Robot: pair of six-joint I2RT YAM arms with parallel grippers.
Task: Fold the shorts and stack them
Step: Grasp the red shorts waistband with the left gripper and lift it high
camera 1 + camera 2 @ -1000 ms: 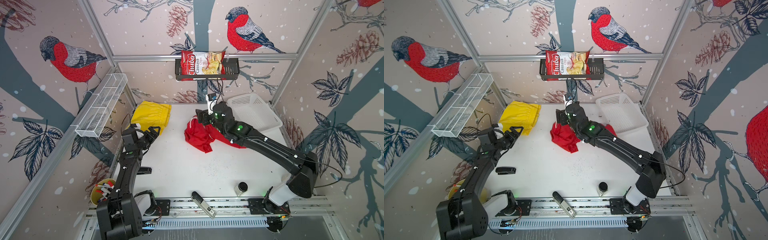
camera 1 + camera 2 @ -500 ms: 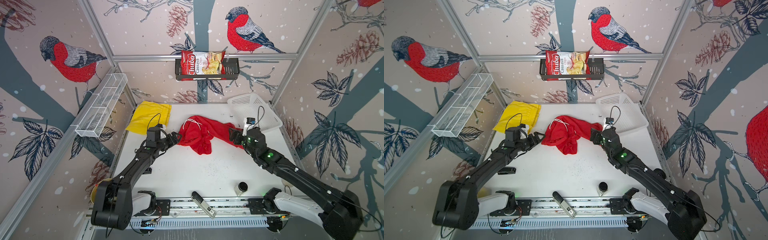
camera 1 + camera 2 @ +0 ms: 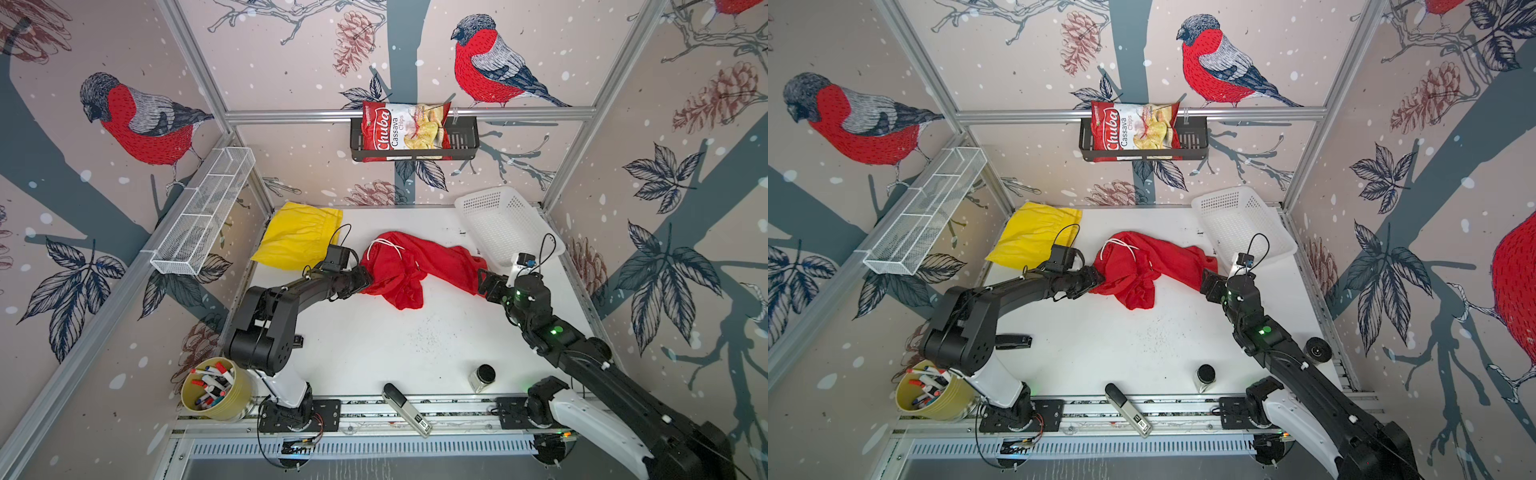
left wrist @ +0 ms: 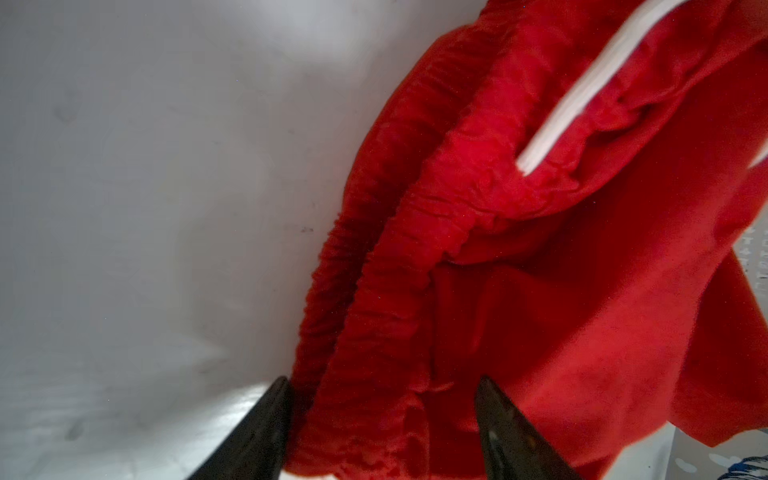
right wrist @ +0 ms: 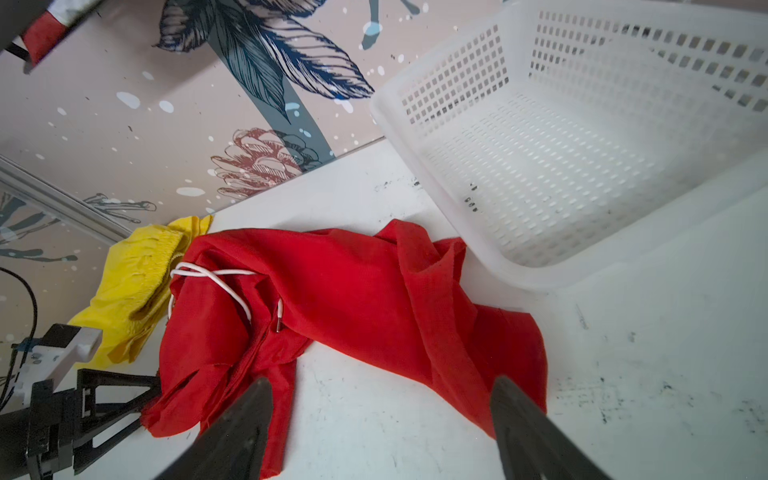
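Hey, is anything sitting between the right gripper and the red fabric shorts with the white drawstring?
Nothing visible does. The right gripper, jaws open, points at the near end of the red fabric shorts, with only bare white table between them. The white perforated plastic basket sits beside that path, not in it.

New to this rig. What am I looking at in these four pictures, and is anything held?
Two black robot arms stand at the near edge of a white table. Two pictures look down from overhead, nearly the same view; the remaining two come from a camera on each wrist. On the table lie crumpled red shorts, yellow shorts at the back left, a white basket back right. The left pincer straddles the red waistband, jaws apart: nothing clamped yet. The right pincer is open at the shorts' other end, holding nothing.
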